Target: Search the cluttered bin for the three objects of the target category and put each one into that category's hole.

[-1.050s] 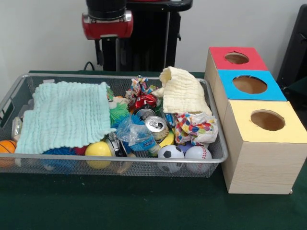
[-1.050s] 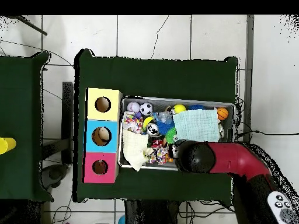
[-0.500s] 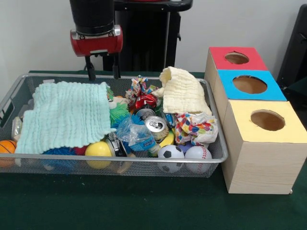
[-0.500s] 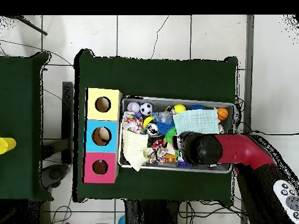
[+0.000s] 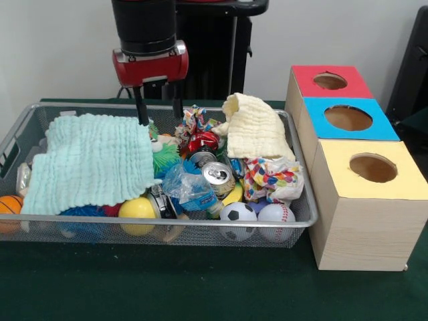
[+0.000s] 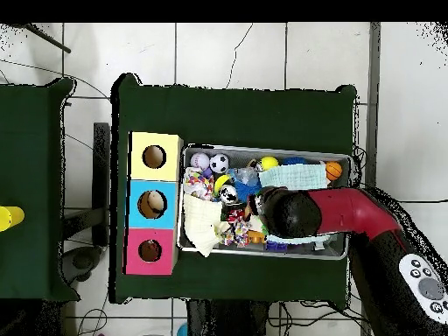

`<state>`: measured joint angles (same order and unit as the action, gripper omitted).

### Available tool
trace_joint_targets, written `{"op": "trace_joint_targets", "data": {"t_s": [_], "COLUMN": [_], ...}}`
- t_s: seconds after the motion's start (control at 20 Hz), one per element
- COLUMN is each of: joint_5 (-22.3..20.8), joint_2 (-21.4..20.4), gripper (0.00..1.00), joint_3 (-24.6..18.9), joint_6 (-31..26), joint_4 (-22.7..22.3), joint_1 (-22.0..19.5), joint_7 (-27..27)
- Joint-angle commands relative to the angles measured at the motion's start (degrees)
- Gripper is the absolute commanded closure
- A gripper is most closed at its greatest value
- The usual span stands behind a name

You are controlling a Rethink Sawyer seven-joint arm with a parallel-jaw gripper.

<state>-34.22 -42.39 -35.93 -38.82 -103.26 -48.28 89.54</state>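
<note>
My gripper (image 5: 160, 115) hangs open and empty over the back middle of the wire bin (image 5: 200, 223), its two black fingers just above the right edge of a mint green cloth (image 5: 90, 164). The bin also holds a cream cloth (image 5: 257, 127), a patterned cloth (image 5: 271, 179), a silver can (image 5: 219, 177), a red can (image 5: 202, 142), a soccer ball (image 5: 238, 214), a baseball (image 5: 276, 214), a yellow ball (image 5: 136, 208) and a small basketball (image 5: 8, 204). In the overhead view the arm (image 6: 293, 213) covers the bin's middle and hides the fingers.
Beside the bin stand three boxes with round holes: red (image 5: 330, 81), blue (image 5: 348, 118), yellow (image 5: 372, 167). From above they line up as yellow (image 6: 155, 157), blue (image 6: 152, 204), red (image 6: 150, 251). A crumpled blue plastic bag (image 5: 187, 187) lies among the clutter.
The gripper has come down from above the bin and shifted toward the bin's middle, over the mint cloth's edge. Nothing in the bin has moved.
</note>
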Motion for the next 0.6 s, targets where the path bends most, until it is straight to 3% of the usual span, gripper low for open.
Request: {"op": "trace_joint_targets", "data": {"t_s": [0.05,0.25,0.45,0.6], "joint_5": [-7.6,-11.5,-15.0,-14.0], "joint_2": [-1.7,0.8,4.0,6.1], "gripper": [0.00,0.00,0.00,0.00], "joint_3": [-4.4,-1.7,0.1,-0.8], "joint_6": [-5.1,-10.8,-12.0,-12.8], "joint_4": [5.9,11.4,14.7,14.6], "joint_1": [-1.2,1.2,2.7,1.7], "joint_7": [-21.4,-22.2,-20.7,-20.9]}}
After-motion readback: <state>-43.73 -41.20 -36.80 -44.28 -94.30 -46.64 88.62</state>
